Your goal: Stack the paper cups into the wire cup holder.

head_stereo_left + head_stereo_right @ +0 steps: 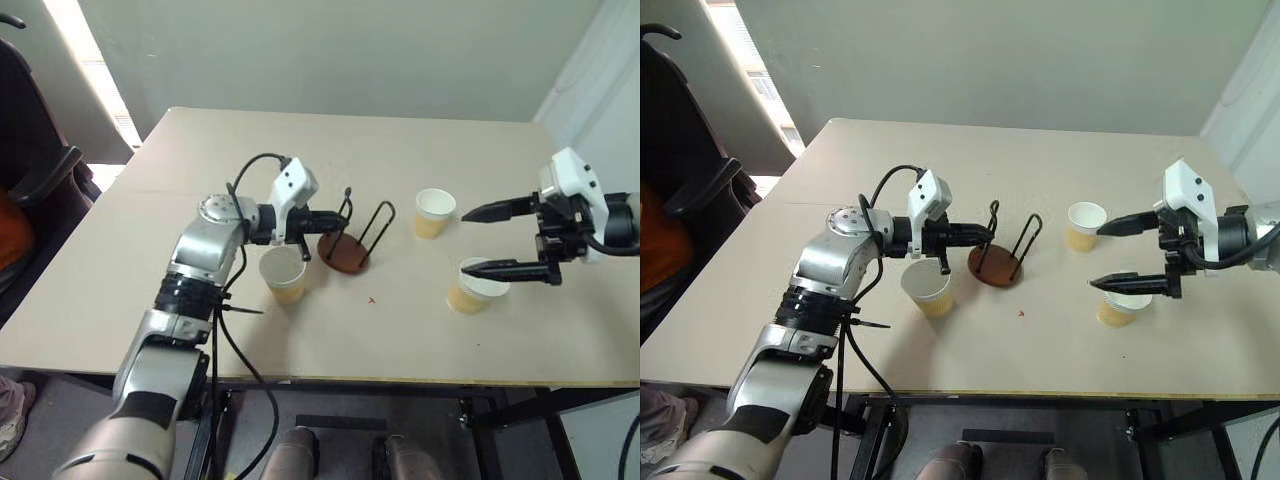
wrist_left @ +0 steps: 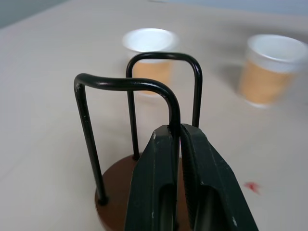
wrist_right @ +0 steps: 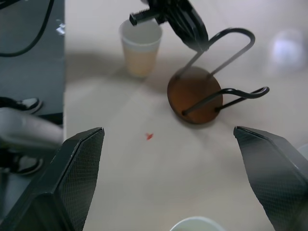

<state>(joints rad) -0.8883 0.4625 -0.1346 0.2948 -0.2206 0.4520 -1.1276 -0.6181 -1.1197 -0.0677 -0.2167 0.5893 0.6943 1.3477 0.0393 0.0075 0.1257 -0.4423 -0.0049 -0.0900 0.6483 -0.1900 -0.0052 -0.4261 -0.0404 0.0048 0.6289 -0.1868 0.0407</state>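
The holder (image 1: 345, 250) stands upright near the middle of the table (image 1: 420, 340). The left gripper (image 2: 179, 132) is clamped on one of its wire loops, near the top. One cup (image 1: 283, 274) stands just left of the holder, below that gripper. Two more cups (image 1: 434, 212) (image 1: 470, 287) stand well to its right, and there the right gripper (image 1: 500, 240) hangs wide open, empty, its lower finger over the nearer cup

Beige table (image 1: 450, 150), small red mark (image 1: 371, 299) on it, dark chair (image 1: 35, 165) alongside.
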